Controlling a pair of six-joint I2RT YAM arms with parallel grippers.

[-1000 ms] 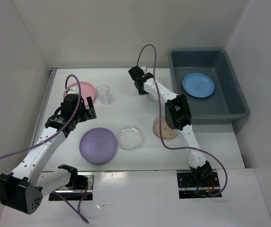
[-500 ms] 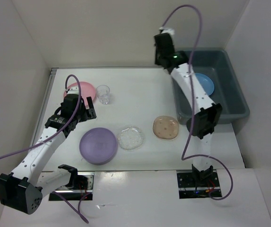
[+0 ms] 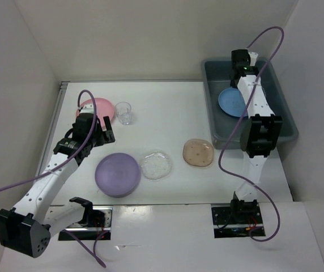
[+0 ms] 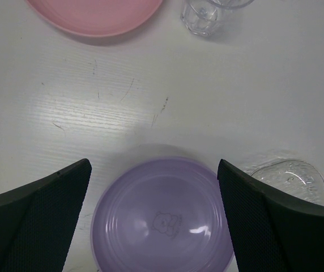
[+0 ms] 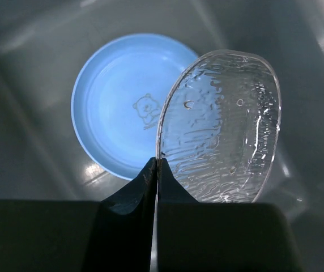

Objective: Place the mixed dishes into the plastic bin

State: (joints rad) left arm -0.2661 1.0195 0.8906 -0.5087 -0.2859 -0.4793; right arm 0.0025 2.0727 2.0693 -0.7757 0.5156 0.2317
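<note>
My right gripper [image 5: 157, 161] is shut on the rim of a clear glassy plate [image 5: 221, 127] and holds it tilted above the blue plate [image 5: 122, 102] inside the grey-blue plastic bin [image 3: 275, 122]. My left gripper [image 4: 153, 170] is open and empty, hovering over the purple plate [image 4: 162, 221], with the pink plate [image 4: 94, 14] and the small clear cup [image 4: 204, 14] beyond it. In the top view the purple plate [image 3: 117, 174], a second clear plate [image 3: 156, 165], the brownish plate [image 3: 198, 152], the pink plate [image 3: 98, 107] and the cup [image 3: 123, 112] lie on the table.
White walls close in the table on the left, back and right. The bin stands at the back right corner. Purple cables loop from both arms.
My right arm has swung right from over the table's back middle to over the bin, carrying the clear plate. The left arm has not moved.
</note>
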